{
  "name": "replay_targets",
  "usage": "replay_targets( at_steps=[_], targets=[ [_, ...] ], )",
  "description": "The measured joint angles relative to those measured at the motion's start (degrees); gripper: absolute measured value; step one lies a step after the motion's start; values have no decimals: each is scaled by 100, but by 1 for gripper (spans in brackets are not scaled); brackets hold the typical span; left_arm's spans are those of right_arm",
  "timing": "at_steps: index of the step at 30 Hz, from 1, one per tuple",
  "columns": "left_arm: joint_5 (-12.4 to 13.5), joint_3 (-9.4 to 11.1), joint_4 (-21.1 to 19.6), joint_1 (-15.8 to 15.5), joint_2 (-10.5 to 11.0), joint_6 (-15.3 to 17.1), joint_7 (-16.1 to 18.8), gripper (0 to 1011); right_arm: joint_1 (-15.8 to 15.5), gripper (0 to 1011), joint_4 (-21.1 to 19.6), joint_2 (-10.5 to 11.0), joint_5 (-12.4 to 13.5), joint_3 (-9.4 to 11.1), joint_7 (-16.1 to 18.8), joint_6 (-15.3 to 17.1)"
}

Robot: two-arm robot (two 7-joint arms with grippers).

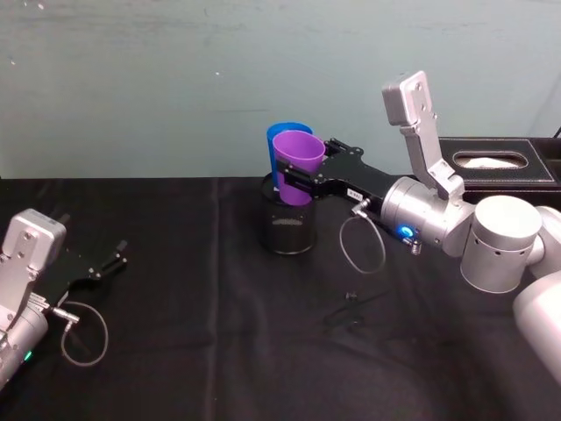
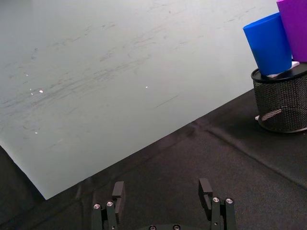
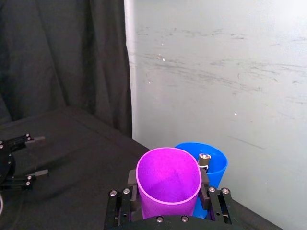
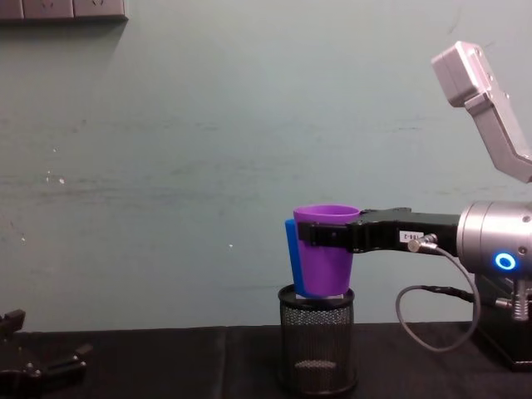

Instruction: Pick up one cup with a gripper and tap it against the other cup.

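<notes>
While clamped on the smooth purple plastic tapered tumbler (image 4: 324,262), right gripper (image 1: 305,167) holds it upright | tumbler above black wire-mesh pen holder (image 4: 316,337), just beside bright blue plastic tumbler (image 2: 268,43) standing on top of it | left gripper (image 2: 162,189) spread wide, parked low left.

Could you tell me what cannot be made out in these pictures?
- Head view: whether the purple cup, held by the right gripper, touches the blue cup; they overlap.
- Chest view: the blue cup's base, behind the purple cup and the mesh holder.
- Head view: small dark bits on the table, too small to identify.
</notes>
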Motion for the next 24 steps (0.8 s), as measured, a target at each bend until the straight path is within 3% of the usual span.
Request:
replay_targets(
  at_steps=[24],
  targets=[
    [0,0,0,0,0,0,0,1000,2,722,8,-31,83,62,44,52]
  ],
)
